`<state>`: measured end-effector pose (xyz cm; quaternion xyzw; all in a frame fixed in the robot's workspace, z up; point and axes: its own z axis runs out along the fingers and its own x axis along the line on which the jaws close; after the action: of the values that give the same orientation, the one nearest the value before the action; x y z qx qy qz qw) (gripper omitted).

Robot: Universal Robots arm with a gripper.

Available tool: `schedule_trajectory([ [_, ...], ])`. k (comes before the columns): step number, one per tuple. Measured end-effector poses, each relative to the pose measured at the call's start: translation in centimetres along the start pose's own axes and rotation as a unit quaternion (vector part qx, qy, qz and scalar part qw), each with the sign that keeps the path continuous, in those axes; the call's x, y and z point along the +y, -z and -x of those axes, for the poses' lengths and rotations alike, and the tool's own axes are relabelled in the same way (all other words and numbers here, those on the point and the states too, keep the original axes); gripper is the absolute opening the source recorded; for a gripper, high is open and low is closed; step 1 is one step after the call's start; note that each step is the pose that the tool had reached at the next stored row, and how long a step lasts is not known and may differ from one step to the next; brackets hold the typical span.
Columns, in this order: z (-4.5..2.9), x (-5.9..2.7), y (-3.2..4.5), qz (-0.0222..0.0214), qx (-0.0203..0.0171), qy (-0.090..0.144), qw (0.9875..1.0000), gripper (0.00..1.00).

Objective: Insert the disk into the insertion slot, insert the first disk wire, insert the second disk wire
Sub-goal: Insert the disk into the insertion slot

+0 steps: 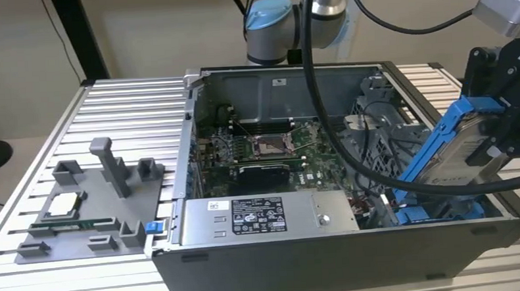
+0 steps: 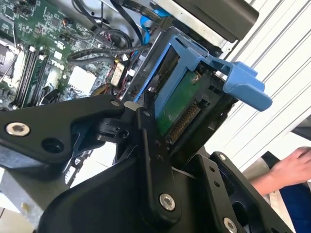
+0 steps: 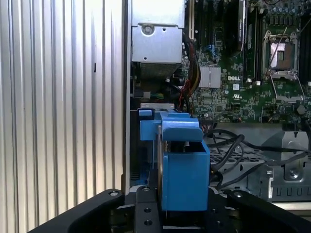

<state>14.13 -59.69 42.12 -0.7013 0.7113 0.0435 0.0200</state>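
Disk (image 1: 460, 153): bright blue carrier frame, silver-white label face, green underside. Claw (image 1: 498, 135): black. Motherboard (image 1: 269, 151): green. Power-supply box (image 1: 263, 218): grey, white-and-black label. Table (image 1: 127, 118): silver, ribbed. Fixture tray (image 1: 71, 242): plain grey

I see soft, even light; glare whitens the slatted table (image 3: 63, 97) (image 2: 286, 48) in both wrist views.

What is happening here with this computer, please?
The robot arm's gripper is shut on the blue-framed disk and holds it about upright over the open computer case. The disk's lower end is close above the insertion slot, at the exterior view's right. The disk is not yet seated in the slot.
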Motion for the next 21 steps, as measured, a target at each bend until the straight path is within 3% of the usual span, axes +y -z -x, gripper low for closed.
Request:
schedule_trajectory([
  [15,-0.10,-0.06,-1.73,-0.0001,-0.0109,0.000,0.9999,0.00],
  [21,-0.17,-0.09,-2.46,-0.0002,-0.0121,0.000,0.9999,0.00],
])
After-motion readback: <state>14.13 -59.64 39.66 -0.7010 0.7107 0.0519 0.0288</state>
